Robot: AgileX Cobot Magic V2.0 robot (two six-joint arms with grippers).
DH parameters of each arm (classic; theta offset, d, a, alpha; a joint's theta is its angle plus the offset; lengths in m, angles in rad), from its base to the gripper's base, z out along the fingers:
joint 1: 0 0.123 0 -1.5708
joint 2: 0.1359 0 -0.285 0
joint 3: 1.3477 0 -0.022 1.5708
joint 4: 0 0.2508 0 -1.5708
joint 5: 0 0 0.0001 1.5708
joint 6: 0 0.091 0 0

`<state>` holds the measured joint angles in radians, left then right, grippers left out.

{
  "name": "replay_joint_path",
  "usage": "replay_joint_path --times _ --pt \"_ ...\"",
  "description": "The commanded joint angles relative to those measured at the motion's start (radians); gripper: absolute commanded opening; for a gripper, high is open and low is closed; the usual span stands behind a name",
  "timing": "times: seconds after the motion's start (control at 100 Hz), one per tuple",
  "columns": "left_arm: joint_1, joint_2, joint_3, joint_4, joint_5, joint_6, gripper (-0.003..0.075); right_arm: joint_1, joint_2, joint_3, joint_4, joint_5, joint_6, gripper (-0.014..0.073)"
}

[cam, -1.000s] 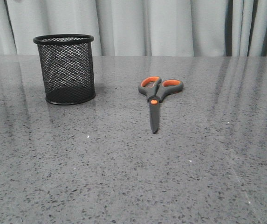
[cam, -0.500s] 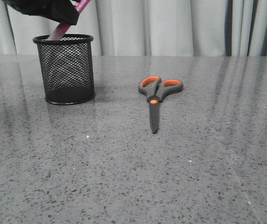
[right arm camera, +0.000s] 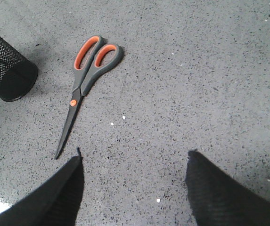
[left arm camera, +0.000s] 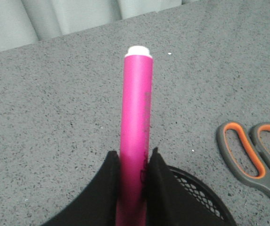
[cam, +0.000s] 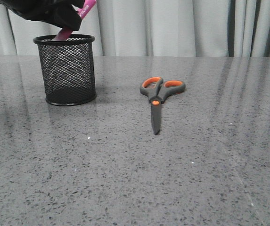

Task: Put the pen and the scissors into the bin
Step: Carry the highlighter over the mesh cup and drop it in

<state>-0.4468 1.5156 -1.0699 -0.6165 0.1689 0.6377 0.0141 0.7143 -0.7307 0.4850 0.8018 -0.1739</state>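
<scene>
My left gripper (cam: 68,21) is shut on the magenta pen (cam: 86,6) and holds it tilted just above the rim of the black mesh bin (cam: 68,70) at the far left. The pen's lower end (cam: 63,34) dips at the rim. In the left wrist view the pen (left arm camera: 136,108), with its whitish cap away from the gripper (left arm camera: 134,162), sits between the fingers, and the bin's rim (left arm camera: 205,195) shows below. The scissors (cam: 157,96) lie flat mid-table, loops away from me; they also show in the right wrist view (right arm camera: 85,80). My right gripper (right arm camera: 135,162) is open above bare table, out of the front view.
The grey speckled tabletop (cam: 135,179) stretches around the bin and scissors. A pale curtain (cam: 172,26) hangs behind the table's far edge. The bin also shows in the right wrist view (right arm camera: 5,70).
My left gripper came into the front view from the top left with the pen and has brought it over the bin's rim. The scissors and bin have not moved.
</scene>
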Motion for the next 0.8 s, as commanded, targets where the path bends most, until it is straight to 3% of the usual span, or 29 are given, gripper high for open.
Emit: replay_joint_path --times 0.0,0.52,0.62,0.79 --pt "-0.010 -0.023 -0.030 -0.014 -0.031 -0.001 -0.0022 0.000 0.005 -0.034 0.029 -0.047 -0.005 0.0421" --pt "-0.010 -0.008 -0.030 -0.014 -0.009 -0.001 -0.0011 0.000 0.005 -0.034 0.029 -0.047 -0.005 0.0421" --pt "-0.010 -0.008 -0.030 -0.014 -0.008 -0.001 0.0062 0.000 0.005 -0.034 0.029 -0.047 -0.005 0.0421" --pt "-0.010 -0.010 -0.030 -0.014 -0.010 -0.001 0.0277 0.000 0.005 -0.034 0.029 -0.047 -0.005 0.0421"
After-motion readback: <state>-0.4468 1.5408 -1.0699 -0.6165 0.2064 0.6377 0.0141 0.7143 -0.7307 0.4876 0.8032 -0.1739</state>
